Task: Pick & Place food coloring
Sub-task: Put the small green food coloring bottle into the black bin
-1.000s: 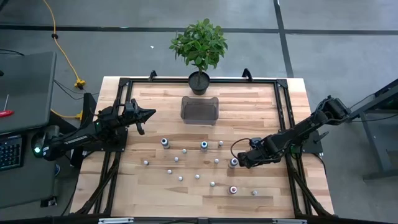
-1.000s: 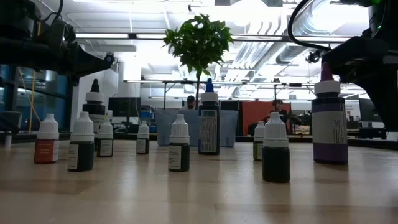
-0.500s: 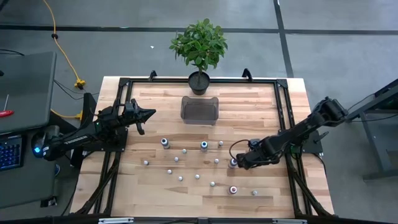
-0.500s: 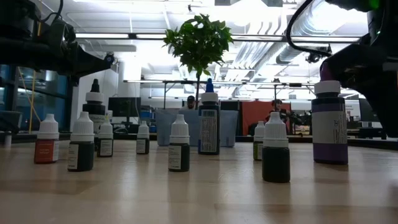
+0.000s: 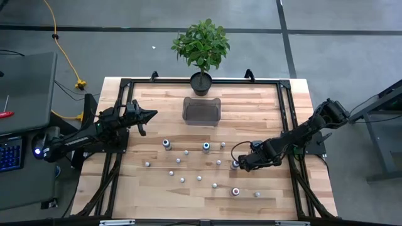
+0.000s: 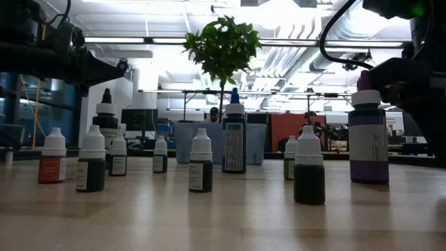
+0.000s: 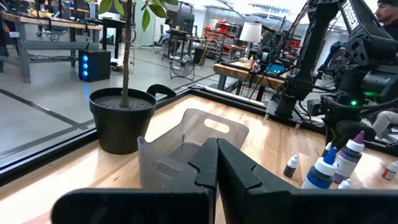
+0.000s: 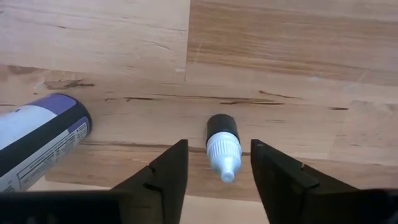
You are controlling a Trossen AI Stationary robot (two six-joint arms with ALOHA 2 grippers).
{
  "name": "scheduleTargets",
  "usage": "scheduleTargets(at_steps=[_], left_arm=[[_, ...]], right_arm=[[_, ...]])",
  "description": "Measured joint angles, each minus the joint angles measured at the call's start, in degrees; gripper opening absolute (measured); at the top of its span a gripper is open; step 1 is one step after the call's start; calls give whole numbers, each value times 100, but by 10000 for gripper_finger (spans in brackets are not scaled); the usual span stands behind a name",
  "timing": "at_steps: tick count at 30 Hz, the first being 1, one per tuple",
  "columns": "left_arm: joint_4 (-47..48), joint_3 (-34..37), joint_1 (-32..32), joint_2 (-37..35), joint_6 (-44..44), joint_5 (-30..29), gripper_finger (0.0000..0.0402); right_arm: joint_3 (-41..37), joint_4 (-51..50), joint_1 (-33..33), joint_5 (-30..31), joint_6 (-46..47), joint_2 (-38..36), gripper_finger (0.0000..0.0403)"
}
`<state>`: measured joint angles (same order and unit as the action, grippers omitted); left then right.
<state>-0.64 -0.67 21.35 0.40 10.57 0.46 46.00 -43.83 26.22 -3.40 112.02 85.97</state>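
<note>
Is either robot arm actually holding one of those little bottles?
No. The right pincer is open with a small bottle between its fingers, not yet gripped. The left pincer is shut on nothing.

Robotics lab: workbenches (image 7: pixel 43 22), ceiling ducts (image 6: pixel 293 59)

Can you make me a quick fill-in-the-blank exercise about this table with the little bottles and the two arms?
1. The right end effector has its fingers on either side of a small bottle with a ____ cap.
2. The left end effector, off to the table's side, is ____.
3. The clear bin sits just in front of the potted ____.
4. The tall bottle in the low view holds ____ liquid.

Missing words: white; shut; plant; purple
</note>
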Motion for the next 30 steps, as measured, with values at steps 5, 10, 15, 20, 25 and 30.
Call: scheduleTargets(at_steps=[5,10,15,20,25,30], left_arm=[[0,0,-1,-2,0,0,0],[0,0,1,-1,0,-1,0],[0,0,1,-1,2,1,0],[0,0,1,-2,0,0,0],[0,0,-1,-1,-1,1,0],[0,0,-1,-1,0,-1,0]], right_arm=[[0,-2,0,39,-43,0,104],[0,-7,0,50,-130,-4,69],[0,-9,2,116,-146,-4,65],[0,-9,2,134,-148,-57,69],[0,-17,2,135,-150,-351,55],[0,-110,2,159,-137,-806,56]])
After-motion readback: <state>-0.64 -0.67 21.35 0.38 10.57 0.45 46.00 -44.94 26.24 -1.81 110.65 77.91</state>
